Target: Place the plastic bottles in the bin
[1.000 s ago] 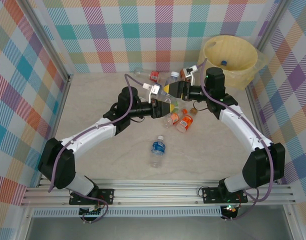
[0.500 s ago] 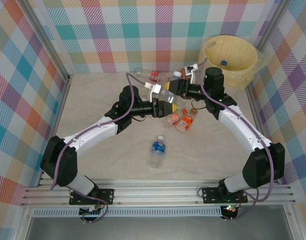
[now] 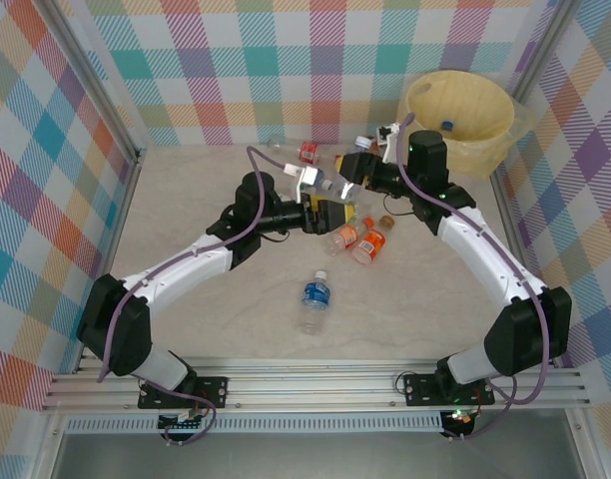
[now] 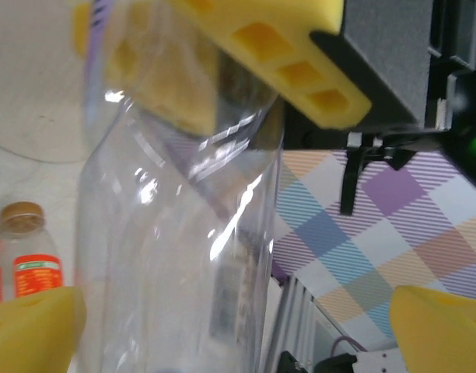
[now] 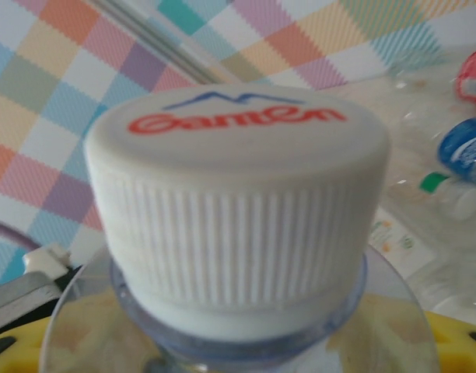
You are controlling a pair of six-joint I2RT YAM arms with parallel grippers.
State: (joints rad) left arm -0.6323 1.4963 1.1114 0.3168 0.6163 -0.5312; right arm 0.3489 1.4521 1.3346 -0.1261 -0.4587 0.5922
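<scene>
A clear plastic bottle (image 3: 332, 186) with a white cap (image 5: 238, 194) hangs above the middle of the table. My right gripper (image 3: 349, 170) is shut on it near the neck, and one of its yellow fingers (image 4: 285, 62) presses the bottle's upper side. Just below, my left gripper (image 3: 329, 210) stands open. The bottle's body (image 4: 176, 233) sits between its wide-apart yellow fingertips (image 4: 28, 326) without touching them. The pale-yellow bin (image 3: 460, 92) stands at the back right with a blue-capped bottle inside.
Orange-labelled bottles (image 3: 370, 242) lie under the grippers, and one of them (image 4: 34, 264) shows at the left of the left wrist view. A blue-labelled bottle (image 3: 314, 297) lies nearer the front. A red-labelled one (image 3: 307, 152) lies by the back wall.
My left gripper has opened and let go of the clear bottle. My right gripper has shut on it and drawn it slightly back toward the bin.
</scene>
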